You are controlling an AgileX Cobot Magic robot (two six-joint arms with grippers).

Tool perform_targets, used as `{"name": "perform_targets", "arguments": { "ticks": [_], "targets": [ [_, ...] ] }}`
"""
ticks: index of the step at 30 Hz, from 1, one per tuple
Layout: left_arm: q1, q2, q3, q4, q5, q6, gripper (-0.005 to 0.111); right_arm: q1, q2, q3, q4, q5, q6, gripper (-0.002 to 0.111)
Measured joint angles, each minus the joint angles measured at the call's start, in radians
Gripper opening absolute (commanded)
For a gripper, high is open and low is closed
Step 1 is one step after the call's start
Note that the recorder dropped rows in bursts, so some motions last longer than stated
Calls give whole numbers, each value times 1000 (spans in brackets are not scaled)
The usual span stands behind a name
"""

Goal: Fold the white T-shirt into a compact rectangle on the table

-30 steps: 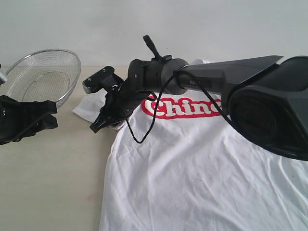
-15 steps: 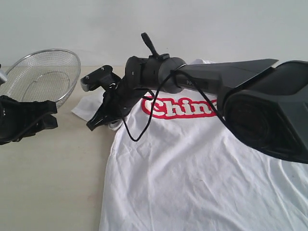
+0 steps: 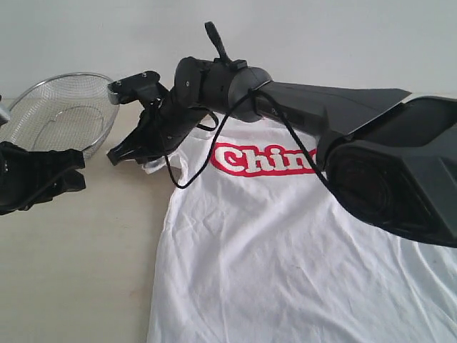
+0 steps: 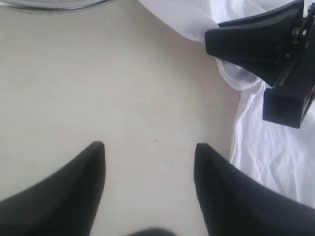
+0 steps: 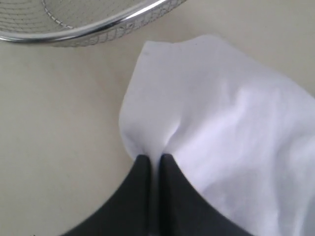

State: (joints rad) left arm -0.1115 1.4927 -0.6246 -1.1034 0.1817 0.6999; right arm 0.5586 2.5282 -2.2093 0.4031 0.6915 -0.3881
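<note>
**A:** Count it off, left to right.

**B:** One steel mesh bowl [image 3: 61, 111] at the far left. Two grippers, one white T-shirt [image 3: 285, 243] and one table [image 3: 78, 279].

**A:** And the grippers?

**B:** The left gripper [image 4: 148, 147] hangs over bare tabletop near the bowl, with its jaws well apart and nothing between them. The right gripper [image 5: 155, 157] is on an arm that reaches across the middle. Its jaws are pressed together on the edge of the shirt's sleeve [image 5: 197, 98], close to the bowl's rim.

**A:** Any room to move?

**B:** There is bare table between the left gripper and the shirt's left side edge, and it carries on towards the near side. The shirt runs off the bottom and right of the exterior view.

**A:** How does the shirt look?

**B:** It lies spread face up, right of centre, and it is wrinkled. The white lettering [image 3: 260, 161] has a red outline and shows "Chin" before the arm covers the rest. The pinched sleeve gathers into a fold at the jaws.
</note>
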Motion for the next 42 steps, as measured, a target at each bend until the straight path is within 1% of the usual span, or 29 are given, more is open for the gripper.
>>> {"name": "perform_targets", "arguments": {
  "ticks": [8,11,16,36,42],
  "targets": [
    [0,0,0,0,-10,0,51,-2,-69,-6,33,8,93,0],
    [0,0,0,0,-10,0,51,-28,-90,-11,57,13,160,0],
    [0,0,0,0,-15,0,51,-71,-94,-11,72,63,210,0],
    [0,0,0,0,-18,6,51,-205,-94,-8,48,215,278,0],
    [0,0,0,0,-18,6,51,-228,-94,59,44,221,287,0]
  ]
}}
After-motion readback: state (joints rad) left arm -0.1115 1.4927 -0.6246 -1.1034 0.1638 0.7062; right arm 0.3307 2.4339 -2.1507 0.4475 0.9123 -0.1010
